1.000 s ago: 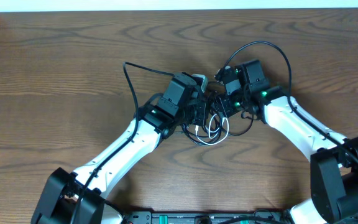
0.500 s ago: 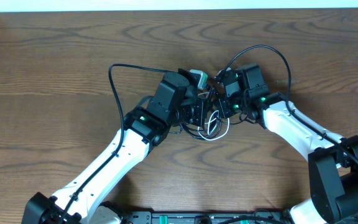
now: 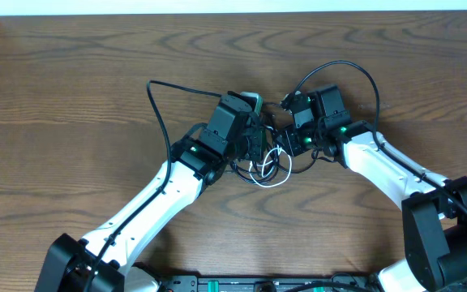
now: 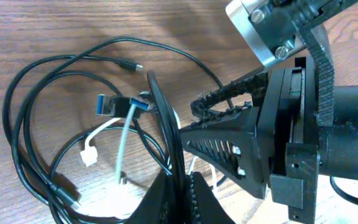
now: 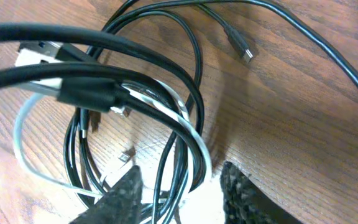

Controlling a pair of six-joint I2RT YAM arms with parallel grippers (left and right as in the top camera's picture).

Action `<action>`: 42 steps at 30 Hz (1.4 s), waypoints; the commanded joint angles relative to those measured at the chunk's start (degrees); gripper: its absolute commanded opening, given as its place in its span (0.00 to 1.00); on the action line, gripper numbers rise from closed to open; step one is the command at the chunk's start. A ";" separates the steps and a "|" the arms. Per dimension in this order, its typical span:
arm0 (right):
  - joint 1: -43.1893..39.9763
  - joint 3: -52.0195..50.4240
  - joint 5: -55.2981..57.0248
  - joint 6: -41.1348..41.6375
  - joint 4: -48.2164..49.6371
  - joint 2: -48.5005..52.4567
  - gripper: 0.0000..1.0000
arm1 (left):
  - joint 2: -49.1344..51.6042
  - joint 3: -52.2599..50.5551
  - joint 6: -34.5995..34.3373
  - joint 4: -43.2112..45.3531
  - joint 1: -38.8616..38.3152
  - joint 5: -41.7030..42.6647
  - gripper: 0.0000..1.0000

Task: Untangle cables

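Observation:
A tangle of black cables [image 3: 270, 158] and one thin white cable [image 3: 280, 175] lies mid-table between my two grippers. My left gripper [image 3: 257, 146] is shut on a black cable [image 4: 164, 124], which runs up out of its jaws [image 4: 180, 200]. My right gripper [image 3: 287, 143] is open, with its fingers [image 5: 182, 196] set on either side of several black loops and the white cable [image 5: 194, 134]. One black cable loops out to the left [image 3: 185, 88] and another arcs to the right [image 3: 363, 73]. A blue-tipped USB plug [image 4: 114, 104] and a small plug [image 5: 241, 46] lie free.
Brown wooden table [image 3: 71, 97] with a white strip along its far edge. My right gripper's black body [image 4: 241, 146] is close against the left jaws. The arm bases stand at the near edge.
My left gripper pulled its black cable left, then came back a little right; the left loop shifted with it. The right arm has barely moved.

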 commanded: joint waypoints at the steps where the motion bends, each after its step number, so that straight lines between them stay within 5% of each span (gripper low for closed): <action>1: 0.26 -0.15 -0.72 0.35 0.11 -0.85 0.40 | -0.20 0.17 -0.48 0.61 0.20 3.26 0.08; 14: 0.24 -0.15 4.22 0.37 2.97 -0.83 0.31 | -6.91 0.17 -0.50 1.33 0.20 10.43 0.06; 19: 0.24 -0.15 4.13 0.61 3.28 -0.83 0.01 | -8.50 0.17 -0.48 1.22 0.20 10.08 0.08; 28: -0.70 -0.13 2.27 1.66 -0.24 -4.39 0.01 | -2.67 0.11 -0.48 -1.92 0.20 0.87 0.08; 32: -1.66 -0.13 2.29 1.66 -0.35 -7.30 0.11 | -0.85 0.11 -0.50 -1.88 0.20 1.14 0.07; 34: -1.64 -0.13 2.27 1.66 -0.13 -7.50 0.26 | -0.98 0.13 -0.48 -1.68 0.20 1.79 0.07; 38: -1.64 -0.15 2.27 1.66 -0.17 -7.48 0.26 | -1.36 0.13 -0.50 -1.53 0.20 4.15 0.07; 42: -0.72 -0.17 2.27 1.64 -0.17 -6.95 0.38 | -2.69 0.17 -0.48 0.09 0.20 8.33 0.08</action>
